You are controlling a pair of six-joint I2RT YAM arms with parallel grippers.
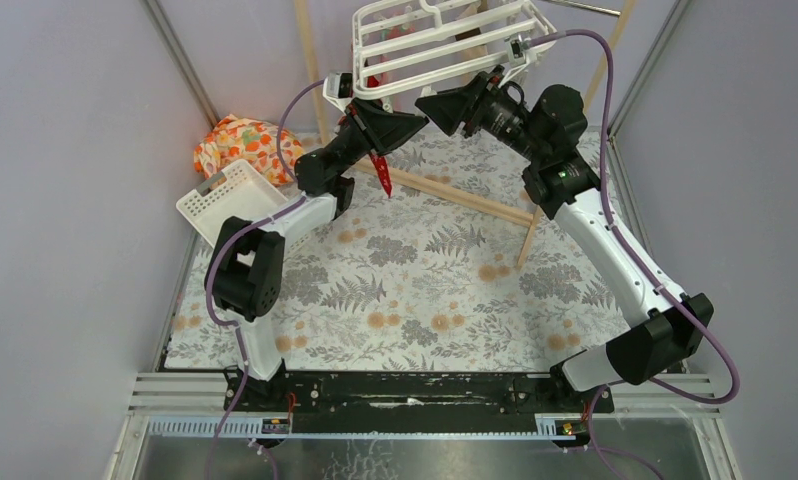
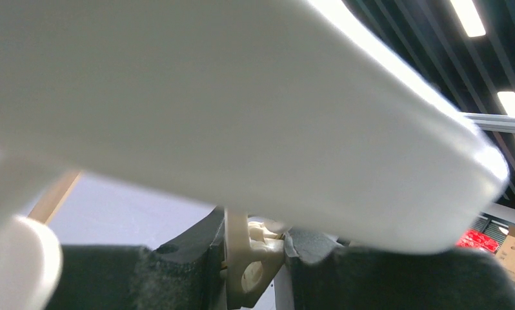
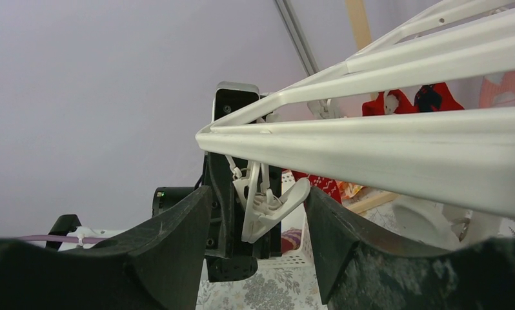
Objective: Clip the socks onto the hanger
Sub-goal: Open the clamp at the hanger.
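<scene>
since the hanger (image 3: 403, 155) sits high at the far side among the poles of the wooden rack (image 1: 455, 195), well above the surface (image 1: 425, 290), i have both arms raised to its near-left corner and work from underneath, where the clips dangle; what it hangs from is out of view

left pincer (image 2: 252, 248): nearly closed, pads pressed on either side of a small cream clip (image 2: 245, 274) directly under a broad hanger bar. i read this as a squeeze to part the clip's mouth, or just to steady it. the wrist view is too close and blurred to say which

right pincer (image 3: 258, 194): fingers apart, a second clip (image 3: 268, 206) hanging free between them with a gap on each side, nothing gripped. it is lined up this way so that closing would catch the clip squarely

socks: one red sock (image 1: 381, 172) hangs straight down below the left pincer at the hanger's corner. from overhead i cannot tell whether a clip or the pincer carries its top. a second red sock (image 3: 439, 97) shows through the bars further along, up at the frame. probably clipped already, but that is a judgement only. the striped sock is partly visible in the right wrist view

status: partway, at least one sock left to hang

risk: the hanger looks free to swing, so a tug from one arm could carry the other clip out from between the open fingers. any closing should be slow, with the left side kept steady
</scene>
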